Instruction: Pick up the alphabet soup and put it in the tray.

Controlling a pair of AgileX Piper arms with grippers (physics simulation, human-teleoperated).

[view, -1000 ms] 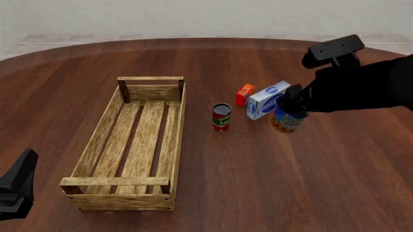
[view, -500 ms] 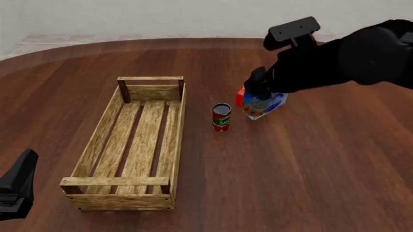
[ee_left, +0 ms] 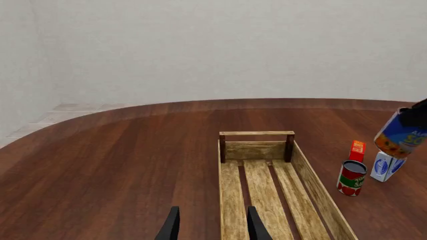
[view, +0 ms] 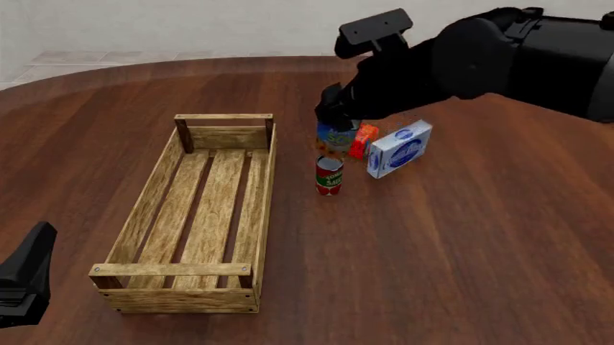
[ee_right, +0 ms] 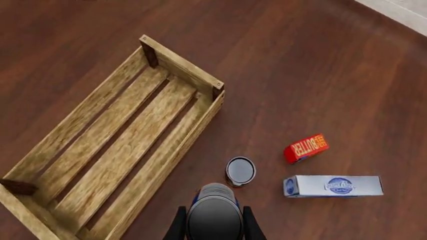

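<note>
The right gripper (ee_right: 213, 226) is squeezing the alphabet soup (ee_right: 213, 212) by its round sides, high in the air. The tray (ee_right: 179, 65) is sitting below, off to one side. The can looks hard, smooth, maybe slippery.

right arm (view: 499, 57): matte black, bulky rounded shell, boxy black block on top
right fingers (ee_right: 248, 225): slim, black
left gripper (view: 24, 280): black angular wedge, grey-edged
left fingers (ee_left: 171, 227): thin dark blades

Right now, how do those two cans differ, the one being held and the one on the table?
The alphabet soup is blue and orange, lifted and tilted in the right gripper; the red-and-green can stands upright on the table, untouched and slimmer. Both are small cylinders with silvery tops.
</note>
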